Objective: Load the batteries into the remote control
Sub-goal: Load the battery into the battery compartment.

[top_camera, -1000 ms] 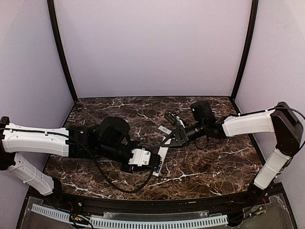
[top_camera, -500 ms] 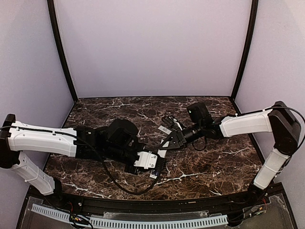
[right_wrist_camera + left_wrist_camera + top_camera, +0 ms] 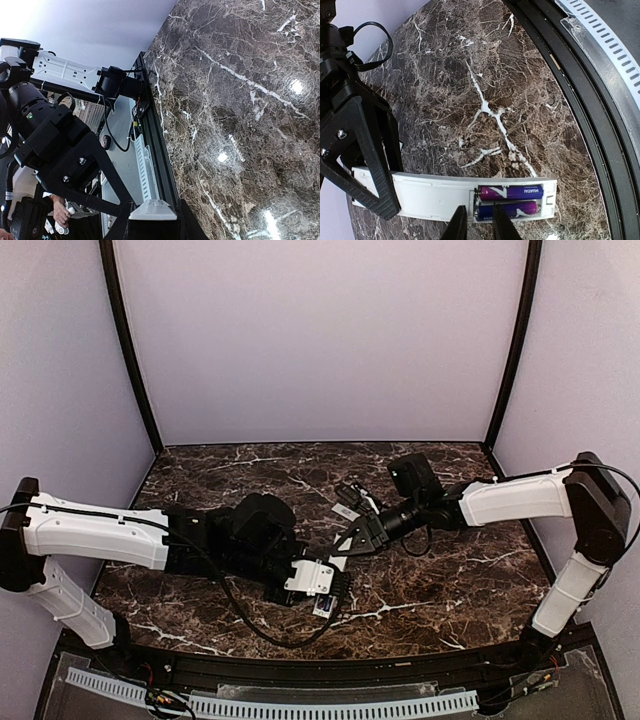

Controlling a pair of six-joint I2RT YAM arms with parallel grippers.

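Marble top [image 3: 470,75] — white remote [image 3: 435,195], purple batteries [image 3: 512,192]

Tally by kind:

- 2 tiny blue-purple cylindrical batteries [image 3: 511,191], both in 1 open compartment.
- 1 slim white rectangular remote control [image 3: 430,197].
- 1 small flat white plastic piece [image 3: 346,512].
- 2 white-and-black robot arms [image 3: 100,535], L + R.
- 2 black two-finger grippers: left gripper [image 3: 480,222] and right gripper [image 3: 152,222], so 4 fingers total.
- 1 dark brown marble tabletop w/ white veins [image 3: 485,75].
- 1 white perforated strip [image 3: 600,45] at front edge.
- 2 black corner posts [image 3: 125,350].
- 3 pale lilac wall panels [image 3: 320,340].
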